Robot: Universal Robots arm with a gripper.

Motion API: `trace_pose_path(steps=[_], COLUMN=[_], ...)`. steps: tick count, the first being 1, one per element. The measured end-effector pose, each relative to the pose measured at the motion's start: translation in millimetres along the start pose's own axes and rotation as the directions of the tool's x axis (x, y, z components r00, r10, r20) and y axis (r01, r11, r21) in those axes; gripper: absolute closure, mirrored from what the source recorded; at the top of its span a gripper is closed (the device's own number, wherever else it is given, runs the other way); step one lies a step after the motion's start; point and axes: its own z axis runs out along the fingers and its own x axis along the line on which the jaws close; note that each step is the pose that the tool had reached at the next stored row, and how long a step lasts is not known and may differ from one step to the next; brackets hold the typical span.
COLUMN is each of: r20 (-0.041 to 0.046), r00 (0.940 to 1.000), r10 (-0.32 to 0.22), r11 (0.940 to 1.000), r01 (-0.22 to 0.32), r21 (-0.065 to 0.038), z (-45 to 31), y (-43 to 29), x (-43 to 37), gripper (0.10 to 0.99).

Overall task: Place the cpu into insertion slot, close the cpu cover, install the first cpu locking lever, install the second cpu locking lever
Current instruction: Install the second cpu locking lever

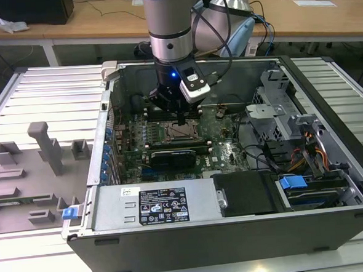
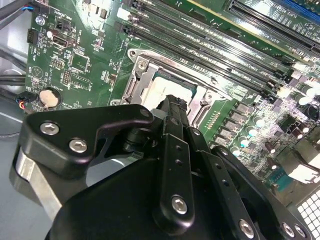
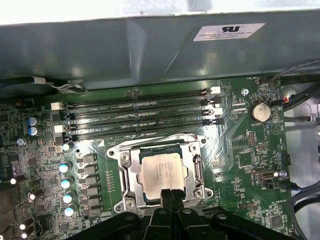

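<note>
From here the gripper (image 2: 172,107) hides much of the cpu (image 2: 161,92) in the second wrist view; the first wrist view crops its black linkage.

Counts you can check:
cpu (image 3: 161,175): one, in the socket.
insertion slot (image 3: 126,176): one.
cpu cover (image 3: 194,172): one frame around the chip.
gripper (image 3: 171,194): one.
long memory slots (image 3: 140,115): you see four in the first wrist view.
coin cell (image 3: 260,111): one.
computer case (image 1: 193,234): one.
grey fixture tray (image 1: 30,176): one.
</note>
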Motion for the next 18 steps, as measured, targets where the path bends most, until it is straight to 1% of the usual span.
trace_pose_path(steps=[6,9,16,18], r20=[0.0000,-0.0002,-0.0003,-0.0004], r00=[1.0000,1.0000,1.0000,1.0000], r10=[0.000,0.000,0.000,0.000], r11=[1.0000,1.0000,1.0000,1.0000], r01=[0.000,0.000,0.000,0.000], r21=[0.000,-0.001,-0.002,-0.003], z=[-0.1,-0.1,0.0,0.1], y=[0.0,-2.4,-20.0,-27.8], x=[0.0,-0.3,-1.7,-2.5], gripper=[0.980,0.980,0.980,0.980])
